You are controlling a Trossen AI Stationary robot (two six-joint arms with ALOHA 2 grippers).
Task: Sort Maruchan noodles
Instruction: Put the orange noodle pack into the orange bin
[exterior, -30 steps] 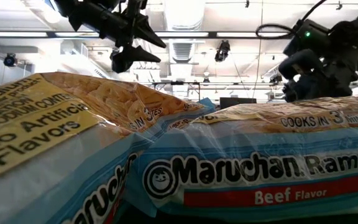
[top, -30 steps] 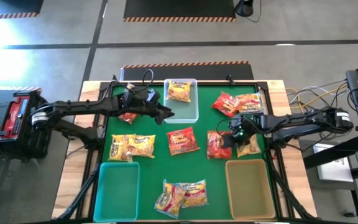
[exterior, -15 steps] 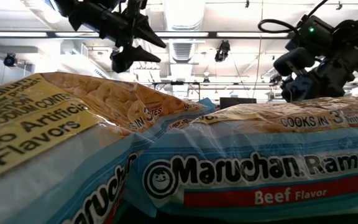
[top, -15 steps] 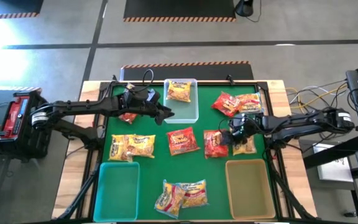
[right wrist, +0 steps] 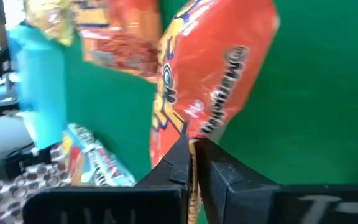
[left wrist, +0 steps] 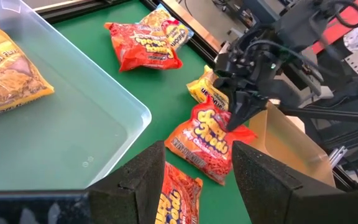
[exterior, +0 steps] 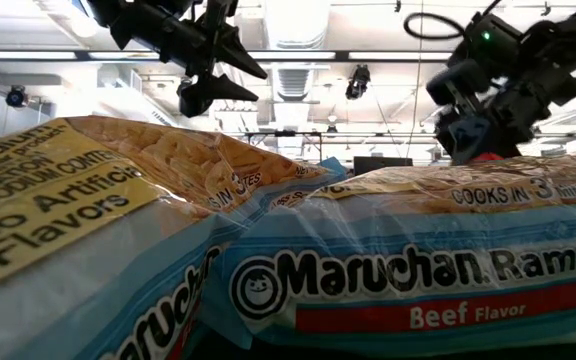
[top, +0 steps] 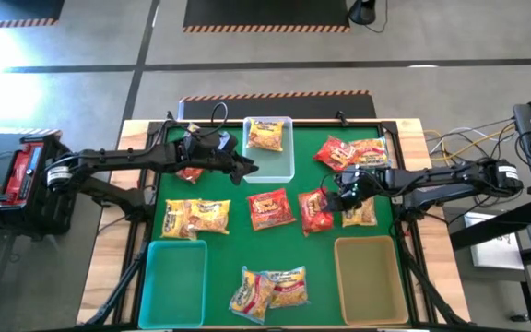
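From above, the green table [top: 275,247] carries ramen packets scattered between three bins: a clear bin [top: 280,164] at the far middle holding one yellow packet [top: 265,136], a teal bin [top: 172,281] at the near left and a tan bin [top: 370,281] at the near right. The right gripper [top: 332,196] sits right of centre with its fingers pinched on the edge of a red packet [top: 315,214], which lies just right of another red packet [top: 271,208] at the table's middle. A yellow packet [top: 360,214] lies just right of the held one, a red and yellow pair [top: 350,152] sits at the far right, two yellow packets [top: 194,219] lie on the left, and a blue-edged pair [top: 270,290] lies at the near middle between the teal and tan bins. The left gripper [top: 247,169] hangs at the clear bin's left edge, fingers apart and holding nothing. At table level, the blue-edged packets [exterior: 368,270] fill the foreground; the left gripper [exterior: 236,75] shows spread above them at the left, and the right gripper [exterior: 465,140] at the right, its tips hidden behind a packet. In the left wrist view, its own spread fingers [left wrist: 143,183] frame the clear bin [left wrist: 86,134] and the right gripper [left wrist: 236,121] nipping the red packet [left wrist: 202,140] by its far edge. In the right wrist view, the two fingers [right wrist: 180,163] meet on the red packet [right wrist: 213,81], with the teal bin [right wrist: 39,87] beyond.
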